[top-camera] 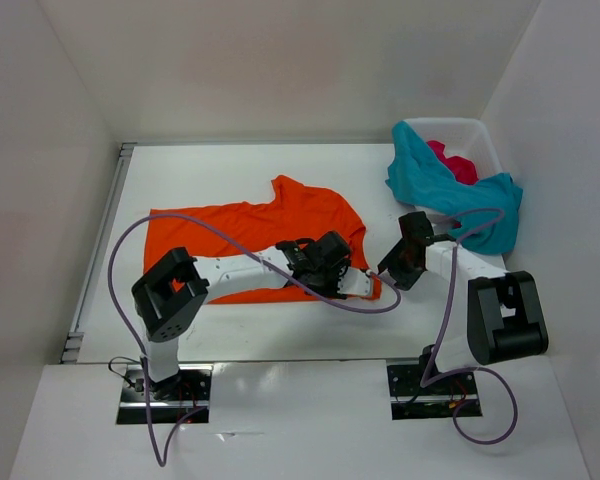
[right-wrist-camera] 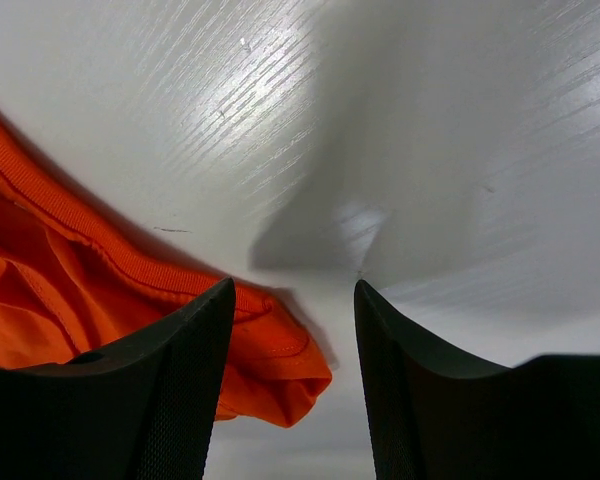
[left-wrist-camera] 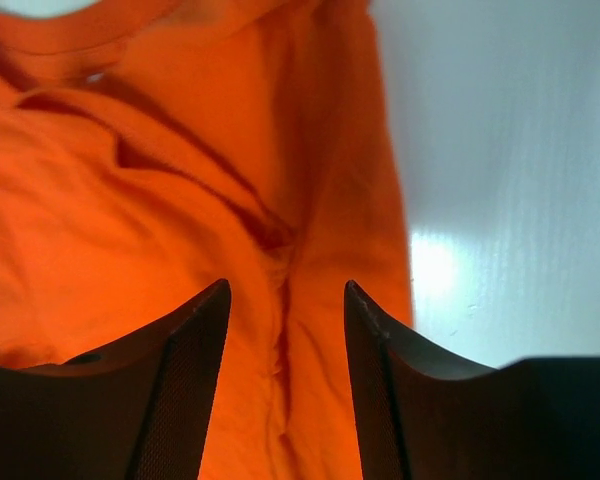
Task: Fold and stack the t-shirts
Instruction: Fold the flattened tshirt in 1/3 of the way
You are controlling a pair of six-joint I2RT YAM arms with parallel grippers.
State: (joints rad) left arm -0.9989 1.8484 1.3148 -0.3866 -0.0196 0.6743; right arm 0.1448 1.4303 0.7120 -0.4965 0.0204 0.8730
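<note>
Table (top-camera: 230,170): orange shirt (top-camera: 250,225) lies spread at centre. Basket (top-camera: 475,130), far right: holds 2 shirts, teal shirt (top-camera: 430,185) draped over the near rim, red shirt (top-camera: 455,160) inside. Left gripper (left-wrist-camera: 285,285): jaws apart, straddling a raised crease near the orange shirt's right edge. Right gripper (right-wrist-camera: 295,282): jaws apart, empty, over bare table beside that shirt's corner

The bright orange cloth t-shirt (top-camera: 270,235) lies spread at the middle of the white counter (top-camera: 210,175). The white plastic basket (top-camera: 483,135) stands at the far right. The pink-red cloth t-shirt (top-camera: 455,162) lies inside it, and the teal blue cloth t-shirt (top-camera: 450,195) hangs over its near rim.
</note>
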